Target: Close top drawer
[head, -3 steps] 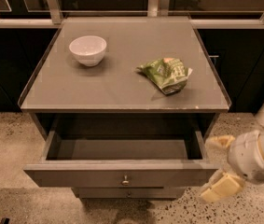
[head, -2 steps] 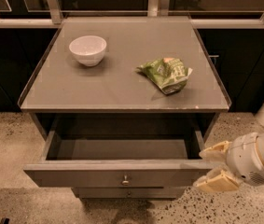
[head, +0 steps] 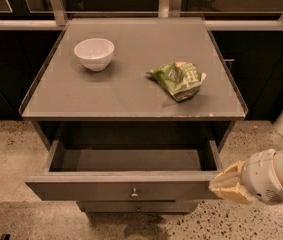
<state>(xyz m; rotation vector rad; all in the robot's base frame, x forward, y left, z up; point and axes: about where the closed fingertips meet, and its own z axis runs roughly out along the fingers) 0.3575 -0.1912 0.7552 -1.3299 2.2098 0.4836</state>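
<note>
While the widest grey-brown top drawer (head: 106, 186), with its flat front panel and small round metal knob (head: 134, 192), stands pulled well out of the cabinet, the claw is still moving into place and the push does not yet appear to have begun. The drawer cavity, up and to the left of the claw, is fully exposed and looks empty. The front panel extends leftward from the claw, with the knob well to the claw's left at panel centre.

The cream-coloured two-finger claw (head: 214, 184) sits at the right end of the front panel, apparently not yet touching its outer face or corner. Its fingers are drawn narrow, close together with only a thin seam between them, and hold nothing. The white cylindrical wrist (head: 271, 176) trails off to the claw's right.

Next move, as judged: bring the claw lower and further left, in front of the panel, then drive it away from the camera, square to the panel, until the front meets the cabinet face. Contact here would be far off-centre, so the drawer may rack or the claw may slip off the corner; a shift towards the knob would reduce this.

Below and left of the claw is a narrower grey-brown lower drawer front (head: 138, 206). Above it, on the grey worktop (head: 131, 99), lie a crumpled green packet (head: 177, 79) and, further left, a white ceramic bowl (head: 94, 53).
</note>
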